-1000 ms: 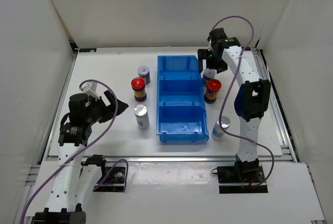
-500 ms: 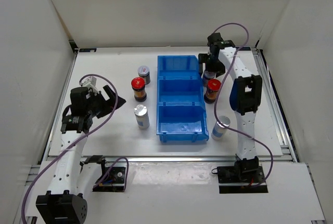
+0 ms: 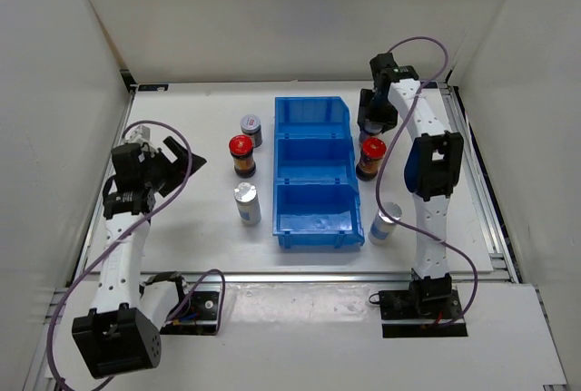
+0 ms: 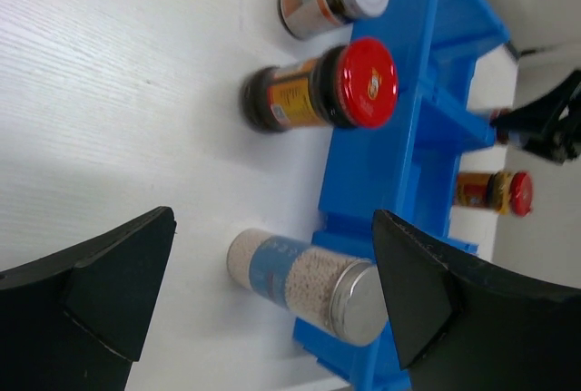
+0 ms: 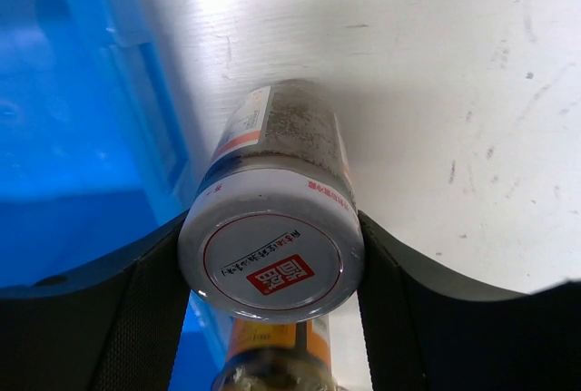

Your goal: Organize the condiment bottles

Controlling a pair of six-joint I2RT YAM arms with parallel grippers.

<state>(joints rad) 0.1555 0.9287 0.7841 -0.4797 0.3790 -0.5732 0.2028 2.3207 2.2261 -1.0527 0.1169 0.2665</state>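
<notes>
Glossy blue plastic bin (image 4: 381, 164), matt white wood-grain table (image 4: 109, 73), shiny metal-topped bottle (image 4: 309, 284).

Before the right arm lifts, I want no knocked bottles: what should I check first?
1. Right gripper straddles the white-capped bottle: ok.
2. Both fingers touch its cap: ok.
3. Clearance from the red-capped bottle next to it: cannot tell.
4. Blue bin, far compartment free: ok.
5. Left gripper open, away from the bottles: ok.
</notes>
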